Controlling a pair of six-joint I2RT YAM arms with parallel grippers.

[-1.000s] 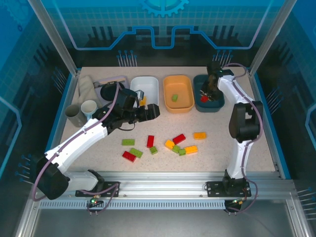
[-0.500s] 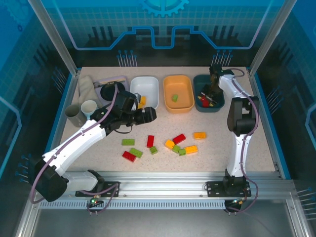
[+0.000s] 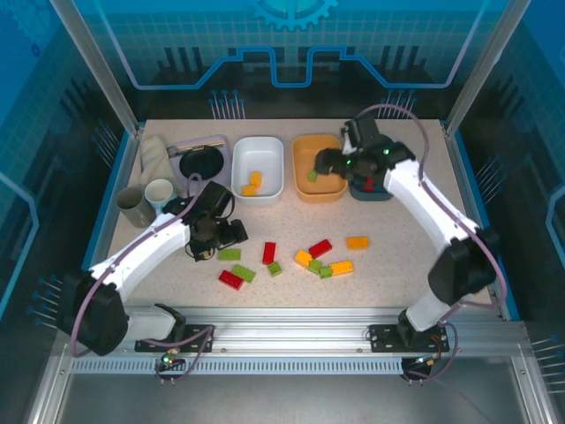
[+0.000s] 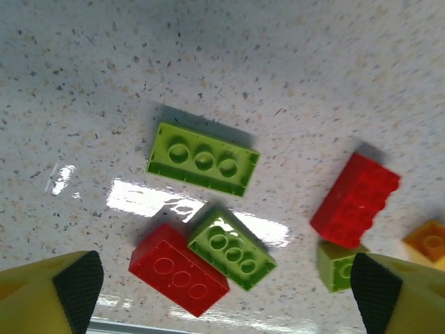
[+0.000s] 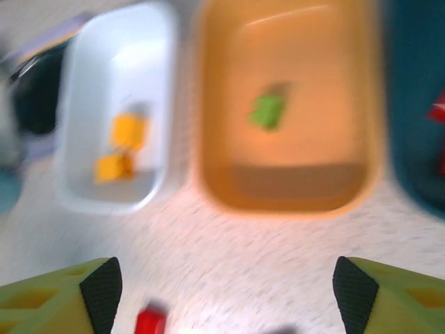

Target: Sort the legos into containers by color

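Two yellow bricks [image 3: 253, 183] in white tub [image 3: 269, 155], green brick [image 3: 312, 176] in orange tub [image 3: 305, 191], teal tub [image 5: 411, 83], loose bricks [image 3: 320, 248]

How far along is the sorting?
Early on. Done: two yellow-orange bricks in the white tub, one green brick in the orange tub, two red bricks in the teal tub. In hand: nothing; left gripper and right gripper are open. Left: about eleven loose bricks on the table.

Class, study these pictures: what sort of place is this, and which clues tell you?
Probably a robotics lab test cell: two robot arms bolted to a metal rail, blue enclosure panels, and lego bricks laid out beside sorting tubs.
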